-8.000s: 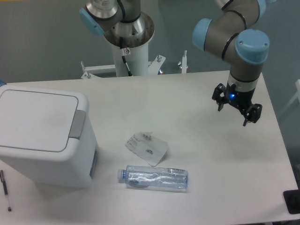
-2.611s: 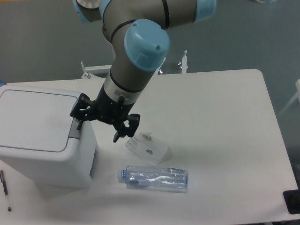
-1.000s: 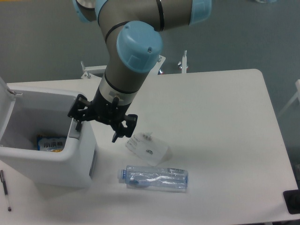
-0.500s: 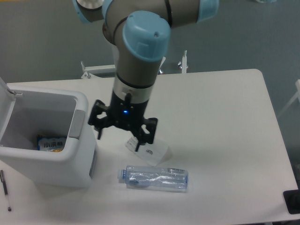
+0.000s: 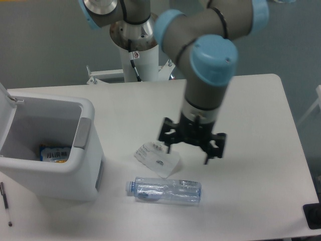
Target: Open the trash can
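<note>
the raised lid (image 5: 4, 95) of the trash can (image 5: 75, 165) is being cut off by the left edge. the print on the packet (image 5: 53, 153) inside is too small to be read. the black object (image 5: 312, 216) at the lower right corner is being cropped. the arm's upper links are being cut by the top edge.
</note>
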### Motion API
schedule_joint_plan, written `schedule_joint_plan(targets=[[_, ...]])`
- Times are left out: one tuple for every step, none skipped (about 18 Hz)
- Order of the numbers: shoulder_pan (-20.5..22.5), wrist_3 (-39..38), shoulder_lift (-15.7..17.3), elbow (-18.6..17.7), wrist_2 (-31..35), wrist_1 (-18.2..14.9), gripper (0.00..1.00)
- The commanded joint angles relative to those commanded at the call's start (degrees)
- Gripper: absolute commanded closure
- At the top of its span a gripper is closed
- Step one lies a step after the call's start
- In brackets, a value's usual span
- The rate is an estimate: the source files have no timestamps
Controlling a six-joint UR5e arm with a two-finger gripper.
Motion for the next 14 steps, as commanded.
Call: schedule_joint_plan(targets=[[0.97, 1.66, -0.53, 0.26, 0.17, 0.97, 0.0], [2.02, 3.77, -0.88, 0.35, 0.26, 1.76, 0.0], [2.99, 5.79, -1.15, 0.44, 0.35, 1.94, 0.0], [4.13, 7.73, -1.32, 0.36, 0.35, 2.03, 0.0], [4.67, 10.09, -1.33, 0.35, 0.44, 2.03, 0.0], [4.67, 12.38, -1.33, 0.27, 0.44, 2.03, 0.0], [4.58, 13.62, -1.24, 0.18, 0.53, 2.03, 0.0], [4.41, 13.89, -1.41, 0.09, 0.53, 2.12, 0.0], [4.41, 13.98, -1.5, 0.09, 0.53, 2.2, 0.0], [4.32, 13.99, -1.59, 0.09, 0.62, 2.29, 0.0], [4.32, 14.25, -1.59, 0.09, 0.62, 2.29, 0.0], [4.32, 14.68, -1.5, -0.26, 0.62, 2.38, 0.0], [4.32, 15.04, -1.42, -0.52, 0.7, 2.29, 0.0], [4.32, 15.04, -1.41, -0.87, 0.7, 2.29, 0.0]])
